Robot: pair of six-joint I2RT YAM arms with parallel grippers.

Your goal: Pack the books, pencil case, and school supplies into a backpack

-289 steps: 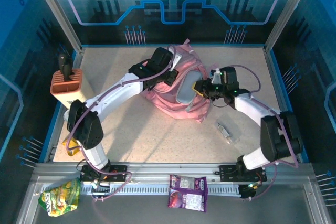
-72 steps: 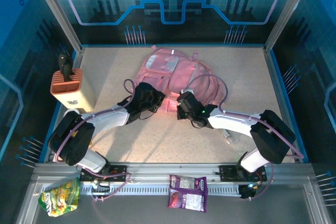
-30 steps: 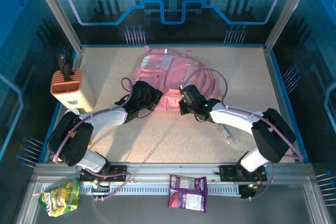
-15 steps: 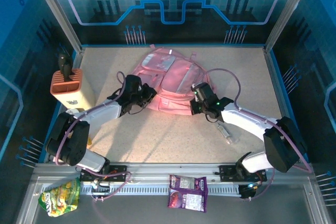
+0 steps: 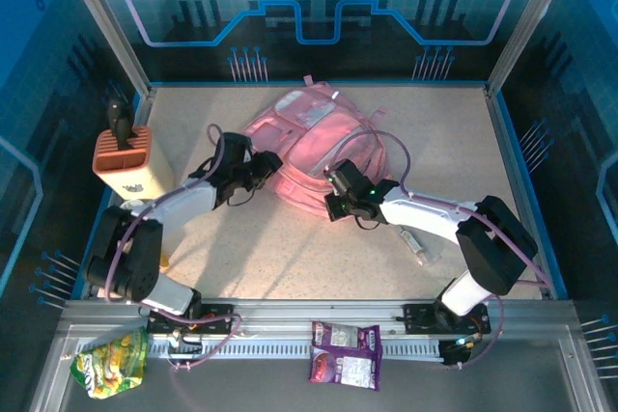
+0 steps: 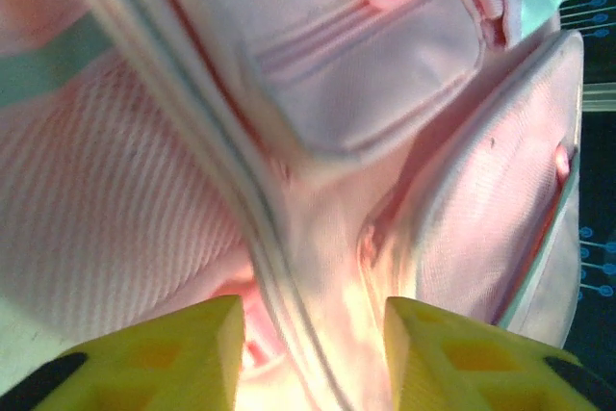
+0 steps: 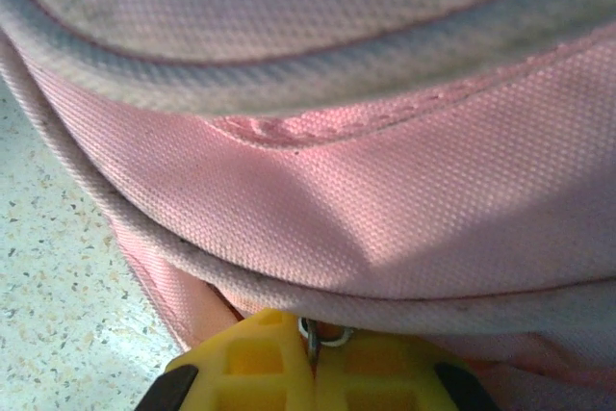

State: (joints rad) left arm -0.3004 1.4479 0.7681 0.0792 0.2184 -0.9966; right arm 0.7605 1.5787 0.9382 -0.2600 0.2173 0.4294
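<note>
The pink backpack (image 5: 311, 132) lies in the middle of the table, tilted toward the back right. My left gripper (image 5: 265, 170) sits at its left side. In the left wrist view this gripper (image 6: 313, 358) is open, its yellow fingers (image 6: 173, 353) apart over pink fabric and a zip seam (image 6: 260, 238). My right gripper (image 5: 336, 206) is at the backpack's near edge. There it (image 7: 313, 358) is shut on a small metal zipper ring (image 7: 314, 332) under the backpack's pink rim (image 7: 385, 199). A small clear tube of the school supplies (image 5: 415, 246) lies just in front of the right forearm. The books and pencil case are out of view.
An orange-and-cream holder (image 5: 130, 156) stands at the left edge. A green snack bag (image 5: 111, 362) and a purple packet (image 5: 345, 354) lie on the front rail, outside the table. Bare tabletop stretches in front of the backpack.
My left gripper has opened off the backpack. My right gripper has moved left along the near edge, now pinching the zipper ring, and the backpack has turned and shifted.
</note>
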